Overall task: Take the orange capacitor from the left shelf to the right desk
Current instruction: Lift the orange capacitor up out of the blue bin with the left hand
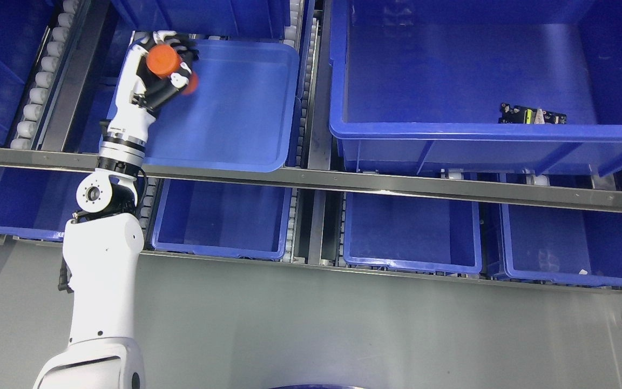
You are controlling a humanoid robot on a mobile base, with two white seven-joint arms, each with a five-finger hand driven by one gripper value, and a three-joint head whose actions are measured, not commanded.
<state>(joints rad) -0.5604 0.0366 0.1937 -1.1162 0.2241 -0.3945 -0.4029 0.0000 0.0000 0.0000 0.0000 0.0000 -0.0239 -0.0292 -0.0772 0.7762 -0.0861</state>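
My left hand (168, 65) reaches up over the far left corner of a shallow blue tray (235, 119) on the upper shelf level. Its black and white fingers are curled around an orange capacitor (162, 59), a short orange cylinder whose round end faces the camera. A second bit of orange (193, 82) shows just past the fingers at the lower right; I cannot tell whether it is the same cylinder's far end or another one. The white left arm (103, 254) rises from the bottom left. The right arm is out of view.
A large deep blue bin (451, 70) at the upper right holds a small black circuit part (532, 115). Several blue bins (411, 232) line the lower shelf behind a metal rail (376, 186). Grey floor (343, 329) fills the foreground.
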